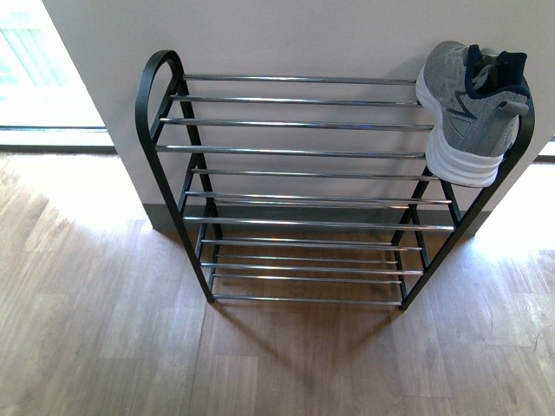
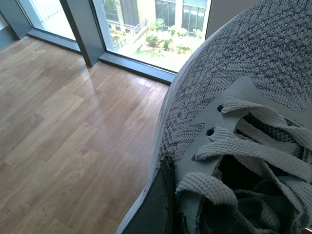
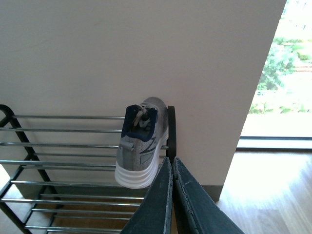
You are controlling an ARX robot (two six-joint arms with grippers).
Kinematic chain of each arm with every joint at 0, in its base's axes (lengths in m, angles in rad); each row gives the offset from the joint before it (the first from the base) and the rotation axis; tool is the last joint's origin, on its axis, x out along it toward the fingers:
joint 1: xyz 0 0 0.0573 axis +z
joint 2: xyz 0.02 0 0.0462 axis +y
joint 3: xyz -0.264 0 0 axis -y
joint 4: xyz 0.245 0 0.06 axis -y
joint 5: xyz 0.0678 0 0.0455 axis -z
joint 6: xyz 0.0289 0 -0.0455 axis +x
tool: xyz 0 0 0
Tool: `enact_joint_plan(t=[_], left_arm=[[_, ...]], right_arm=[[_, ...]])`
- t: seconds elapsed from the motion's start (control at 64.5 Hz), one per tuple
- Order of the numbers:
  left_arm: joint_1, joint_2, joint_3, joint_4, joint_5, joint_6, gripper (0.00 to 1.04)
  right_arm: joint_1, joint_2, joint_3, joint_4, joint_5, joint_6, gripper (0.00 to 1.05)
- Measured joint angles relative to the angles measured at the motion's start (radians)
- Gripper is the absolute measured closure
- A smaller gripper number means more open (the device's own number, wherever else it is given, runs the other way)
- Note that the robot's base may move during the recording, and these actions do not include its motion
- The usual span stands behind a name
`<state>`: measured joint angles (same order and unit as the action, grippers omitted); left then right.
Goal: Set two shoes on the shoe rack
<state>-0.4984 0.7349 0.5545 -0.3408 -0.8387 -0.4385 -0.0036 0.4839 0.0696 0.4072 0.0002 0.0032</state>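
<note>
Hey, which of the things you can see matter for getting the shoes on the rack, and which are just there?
For the job:
grey sneaker on the top tier
second grey sneaker, close to the left wrist camera
shoe rack

Just there:
wooden floor
white wall
window

Wall: plain white, with grey skirting at its foot. Floor: light wood-grain planks with a daylight sheen. Windows: reach down to the floor, dark frame post, greenery and buildings outside. Lighting: bright daylight.
</note>
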Motion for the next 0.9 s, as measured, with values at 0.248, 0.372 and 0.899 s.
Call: enact_joint_plan(t=[0.248, 0.372, 0.899], left_arm=[[0.000, 0.000, 0.000, 0.000, 0.000, 0.000, 1.03], [0.000, 0.000, 0.000, 0.000, 0.000, 0.000, 1.03], [0.000, 0.000, 0.000, 0.000, 0.000, 0.000, 1.03]], right_arm=[[0.000, -0.111, -0.033, -0.078, 0.000, 0.000, 1.03], [0.001, -0.154, -0.050, -0.078, 0.000, 0.000, 1.03], [0.002, -0.306, -0.050, -0.229, 0.000, 0.000, 1.03]])
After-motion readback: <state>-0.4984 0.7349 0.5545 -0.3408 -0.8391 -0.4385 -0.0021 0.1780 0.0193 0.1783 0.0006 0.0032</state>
